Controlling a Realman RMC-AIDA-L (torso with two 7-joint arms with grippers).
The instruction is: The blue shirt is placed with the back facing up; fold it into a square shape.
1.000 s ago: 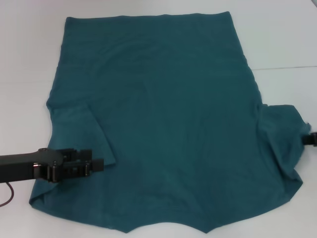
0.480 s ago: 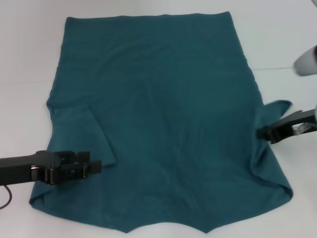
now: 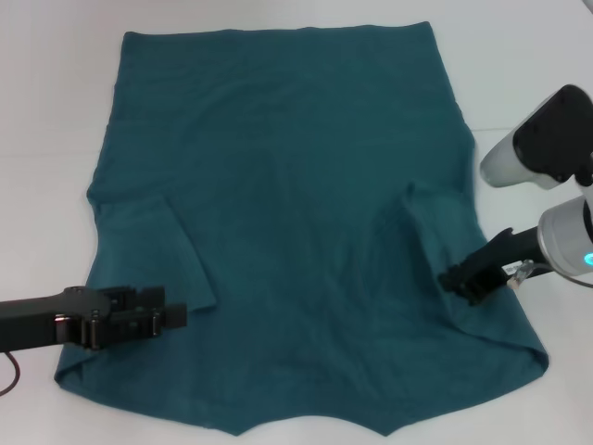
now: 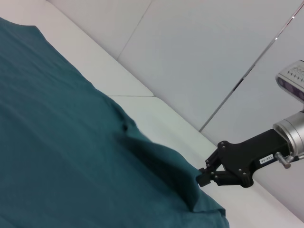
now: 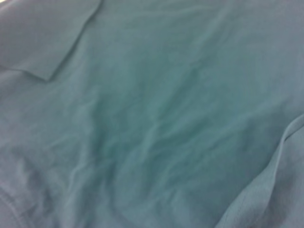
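The blue shirt (image 3: 296, 176) lies spread flat on the white table (image 3: 46, 111) and fills most of the head view. Its left sleeve (image 3: 153, 250) is folded inward onto the body. My left gripper (image 3: 171, 313) hovers low at that sleeve's near edge, open and holding nothing. My right gripper (image 3: 452, 278) is shut on the right sleeve's edge (image 3: 431, 218), which is drawn inward over the body. From the left wrist, the right gripper (image 4: 202, 179) is seen pinching the raised fabric (image 4: 161, 161). The right wrist view shows only shirt cloth (image 5: 166, 118).
Bare white tabletop surrounds the shirt on every side. A table seam (image 3: 537, 126) runs across at the right. The right arm's white and black joints (image 3: 542, 148) hang above the table right of the shirt. A thin cable (image 3: 9, 371) trails below the left arm.
The right gripper has carried the right sleeve inward from the shirt's right edge onto the body. The left gripper has backed slightly to the left, away from the folded left sleeve.
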